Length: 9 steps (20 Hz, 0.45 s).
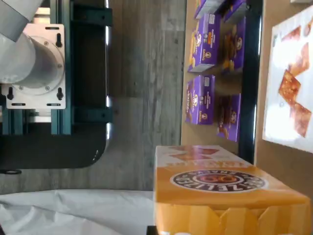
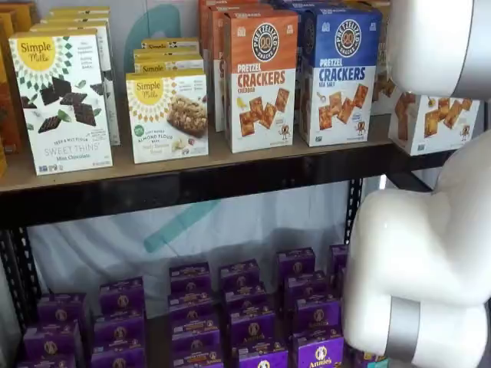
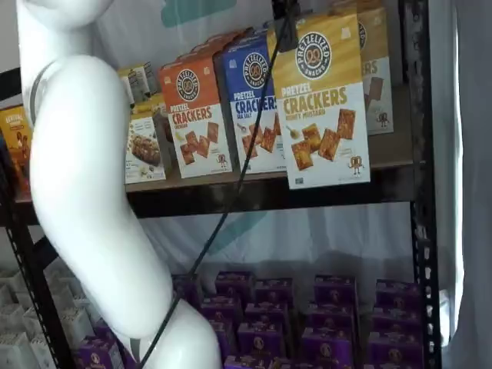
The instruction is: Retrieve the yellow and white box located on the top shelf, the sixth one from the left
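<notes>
1 yellow box (image 3: 319,100) hangs just in front of the top shelf (image 3: 231,194), its lower edge overlapping the shelf's black front rail. The gripper (image 3: 286,34) shows only as black fingers at the box's top edge, pinched on it, and a cable (image 3: 202,254) runs down past the shelf. On the shelf beside the box stand a row of blue cartons (image 3: 254,100) and a row of orange cartons (image 3: 196,115). Below the shelf sit rows of purple boxes (image 3: 269,315). The white arm (image 3: 84,177) stands in front of the shelf.
</notes>
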Available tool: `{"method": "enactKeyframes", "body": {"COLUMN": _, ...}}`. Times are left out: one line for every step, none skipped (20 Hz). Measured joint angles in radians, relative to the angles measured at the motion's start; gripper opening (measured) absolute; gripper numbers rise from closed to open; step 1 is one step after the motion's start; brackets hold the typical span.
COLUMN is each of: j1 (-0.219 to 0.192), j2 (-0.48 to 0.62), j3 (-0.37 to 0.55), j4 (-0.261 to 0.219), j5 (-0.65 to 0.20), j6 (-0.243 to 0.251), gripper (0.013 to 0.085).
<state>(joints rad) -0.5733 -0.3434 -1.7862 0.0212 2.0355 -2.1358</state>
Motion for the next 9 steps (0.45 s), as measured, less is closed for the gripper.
{"method": "enactKeyframes", "body": {"j1": 0.002, "j2": -0.007, "j3": 0.007, "j4": 0.000, "j5": 0.003, "j6": 0.002, "gripper": 0.0610}}
{"method": "enactKeyframes", "body": {"j1": 0.004, "j2": -0.011, "j3": 0.013, "j4": -0.001, "j5": 0.005, "j6": 0.004, "gripper": 0.0610}}
{"method": "enactKeyframes", "body": {"j1": 0.007, "j2": -0.016, "j3": 0.019, "j4": -0.002, "j5": 0.007, "j6": 0.006, "gripper": 0.0610}}
{"method": "enactKeyframes", "body": {"j1": 0.011, "j2": -0.025, "j3": 0.030, "j4": -0.003, "j5": 0.006, "j6": 0.010, "gripper": 0.0610}}
{"method": "enactKeyframes", "body": {"j1": 0.013, "j2": -0.030, "j3": 0.037, "j4": -0.003, "j5": 0.006, "j6": 0.012, "gripper": 0.0610}}
{"method": "enactKeyframes", "body": {"j1": 0.016, "j2": -0.036, "j3": 0.044, "j4": -0.002, "j5": 0.006, "j6": 0.016, "gripper": 0.0610}}
{"method": "enactKeyframes", "body": {"j1": 0.018, "j2": -0.041, "j3": 0.051, "j4": 0.000, "j5": 0.006, "j6": 0.018, "gripper": 0.0610}}
{"method": "enactKeyframes", "body": {"j1": 0.020, "j2": -0.045, "j3": 0.056, "j4": 0.000, "j5": 0.006, "j6": 0.021, "gripper": 0.0610}}
{"method": "enactKeyframes", "body": {"j1": 0.022, "j2": -0.048, "j3": 0.060, "j4": 0.001, "j5": 0.007, "j6": 0.023, "gripper": 0.0610}}
